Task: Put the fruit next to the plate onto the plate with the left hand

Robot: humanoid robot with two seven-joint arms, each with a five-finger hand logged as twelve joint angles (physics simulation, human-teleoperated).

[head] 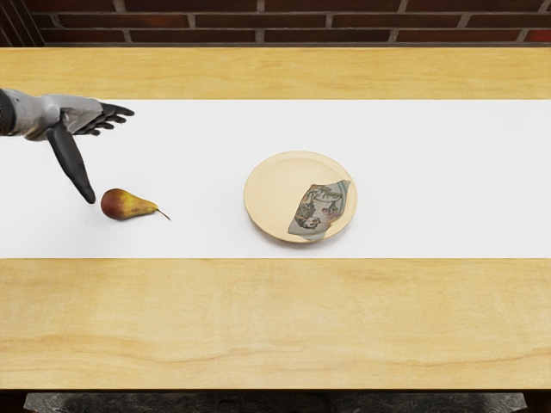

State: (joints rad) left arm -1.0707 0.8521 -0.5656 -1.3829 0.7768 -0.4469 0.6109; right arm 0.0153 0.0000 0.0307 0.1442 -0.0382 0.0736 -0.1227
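Wooden table [275, 327], pale and grained, spreading beyond the plate [275, 194] on every side and filling nearly the whole head view.

White runner [430, 172], lying flat across the table from edge to edge, passing directly under the plate and leaving bands of bare wood showing behind and in front of the plate.

Brick wall [275, 21], red-brown with pale mortar lines, running along the top of the view, far behind the plate.

Plate, round and cream-coloured, sitting on the runner.

Left arm [17, 112], grey, showing at the view's left edge, well left of the plate and slightly behind it.

Left hand [82, 119], hovering over the runner well apart from the plate; released and grasping nothing, with dark fingers [116, 112] reaching out flat toward the plate's side and one long dark digit [73, 168] slanting downward, its tip ending just beside the pear [122, 204], on the side facing away from the plate.

Grey-green patterned patch [318, 209], covering the plate's right front portion and reaching the rim.

Pear, red-brown shading into yellow, lying on its side on the runner, left of the plate with a clear gap of white between the two.

Stem [162, 214], thin and dark, pointing toward the plate.
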